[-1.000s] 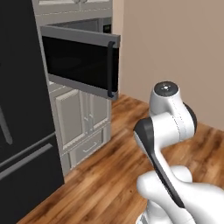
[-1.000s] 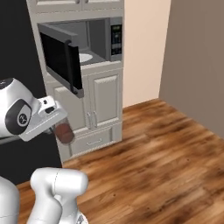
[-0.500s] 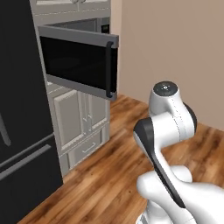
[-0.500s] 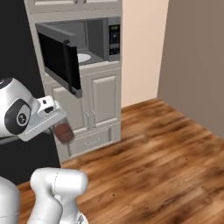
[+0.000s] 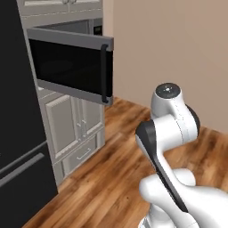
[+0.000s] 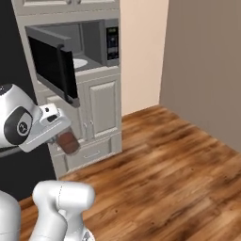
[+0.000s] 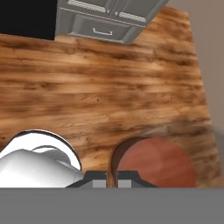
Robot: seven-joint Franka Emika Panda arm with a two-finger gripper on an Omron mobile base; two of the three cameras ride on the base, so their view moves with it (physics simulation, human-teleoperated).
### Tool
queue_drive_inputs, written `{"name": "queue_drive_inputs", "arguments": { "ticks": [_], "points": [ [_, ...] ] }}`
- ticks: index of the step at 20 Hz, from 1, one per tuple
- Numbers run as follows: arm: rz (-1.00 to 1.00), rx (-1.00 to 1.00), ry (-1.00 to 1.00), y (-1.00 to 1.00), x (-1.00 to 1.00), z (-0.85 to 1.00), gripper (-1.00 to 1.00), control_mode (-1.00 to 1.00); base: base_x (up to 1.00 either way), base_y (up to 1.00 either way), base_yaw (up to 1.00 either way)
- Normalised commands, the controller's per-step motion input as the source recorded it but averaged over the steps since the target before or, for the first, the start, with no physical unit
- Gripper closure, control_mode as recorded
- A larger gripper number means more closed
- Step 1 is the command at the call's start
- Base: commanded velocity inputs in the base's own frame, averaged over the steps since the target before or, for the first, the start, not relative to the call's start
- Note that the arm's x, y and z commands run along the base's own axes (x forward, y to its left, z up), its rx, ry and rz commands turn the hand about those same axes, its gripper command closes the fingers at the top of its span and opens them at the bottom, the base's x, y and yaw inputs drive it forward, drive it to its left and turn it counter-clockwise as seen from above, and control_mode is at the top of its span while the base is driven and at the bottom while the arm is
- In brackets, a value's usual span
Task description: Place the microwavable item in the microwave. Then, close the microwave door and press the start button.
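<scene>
The small clear cup of red-brown contents (image 6: pixel 68 141) hangs in the closed fingers of the white arm's gripper (image 6: pixel 62 135), low before the grey cabinets and well short of the grey steel microwave (image 6: pixel 96 42). Its dark-glass door (image 5: pixel 71 67) stands open, round white turntable (image 6: pixel 79 62) bare; placing, closing and starting all remain, I judge.

A black fridge (image 5: pixel 18 147) is standing at the far left, just beside grey cabinets (image 6: pixel 101 110). Two panelled doors (image 5: pixel 73 122) are sitting over a drawer (image 6: pixel 92 153) with a thin handle. A wood floor (image 6: pixel 160 174) is spreading to the right and near. Beige walls (image 5: pixel 178 53) are closing the corner at the far right.
</scene>
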Motion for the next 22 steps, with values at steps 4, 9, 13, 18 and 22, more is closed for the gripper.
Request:
{"name": "queue_drive_inputs", "arguments": {
  "ticks": [4, 9, 13, 18, 22],
  "points": [
    [0.00, 0.00, 0.00, 0.00, 0.00, 0.00, 1.00, 1.00, 0.89, -0.75, -0.14],
    [0.00, 0.00, 0.00, 0.00, 0.00, 0.00, 1.00, 1.00, 0.88, -0.74, -0.19],
    [0.00, 0.00, 0.00, 0.00, 0.00, 0.00, 1.00, 1.00, 0.77, -0.69, -0.36],
    [0.00, 0.00, 0.00, 0.00, 0.00, 0.00, 1.00, 1.00, 0.79, -0.32, -0.50],
    [0.00, 0.00, 0.00, 0.00, 0.00, 0.00, 1.00, 1.00, 0.98, -0.23, -0.41]
  ]
}}
